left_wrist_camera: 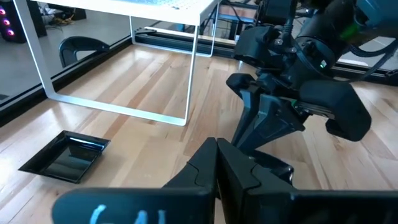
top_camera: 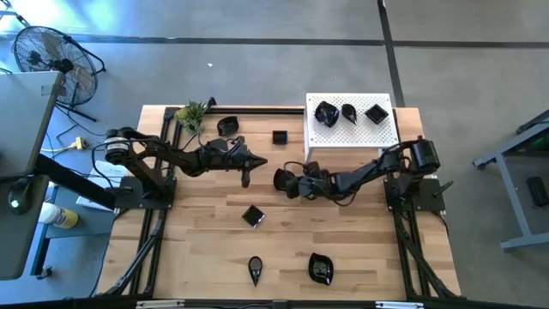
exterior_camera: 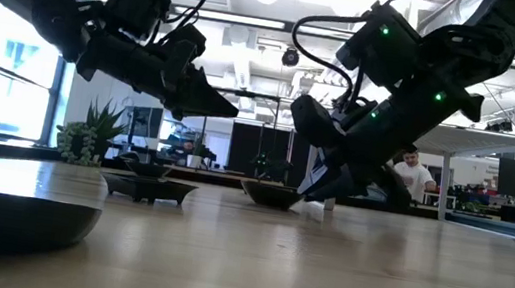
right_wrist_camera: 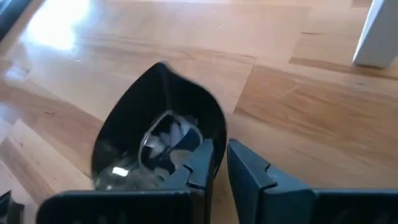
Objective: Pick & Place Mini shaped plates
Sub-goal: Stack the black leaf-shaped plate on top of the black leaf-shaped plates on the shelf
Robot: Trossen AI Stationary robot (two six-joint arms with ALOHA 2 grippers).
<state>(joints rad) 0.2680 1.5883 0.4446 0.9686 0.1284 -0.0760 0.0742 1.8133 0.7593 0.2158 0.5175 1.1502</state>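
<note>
A glossy black teardrop mini plate [right_wrist_camera: 155, 127] lies on the wooden table near its middle [top_camera: 280, 178], and my right gripper [right_wrist_camera: 219, 168] is shut on its rim, reaching in from the table's right. My left gripper [top_camera: 246, 176] hangs just left of it above the table, shut and holding nothing. Three more plates [top_camera: 349, 112] sit on the white perforated platform [top_camera: 339, 137] at the far right. Other plates rest flat on the table: a square one [top_camera: 280, 136], a rounded one [top_camera: 227, 126], a square one [top_camera: 252, 215], a teardrop [top_camera: 256, 269] and a wavy one [top_camera: 320, 269]. My right gripper holds the teardrop plate by the rim of its broad end [right_wrist_camera: 219, 144], one finger [right_wrist_camera: 198, 163] inside the bowl and the other [right_wrist_camera: 249, 177] outside. The fingers slant down at it from the table's right. The plate's underside [exterior_camera: 270, 196] still looks to rest on the table.
A small green plant [top_camera: 192, 114] stands at the far left corner. The platform's white legs [left_wrist_camera: 189, 74] rise just beyond the held plate. A person [exterior_camera: 414, 176] sits in the room behind the table. A fan [top_camera: 47, 51] stands off the table's left.
</note>
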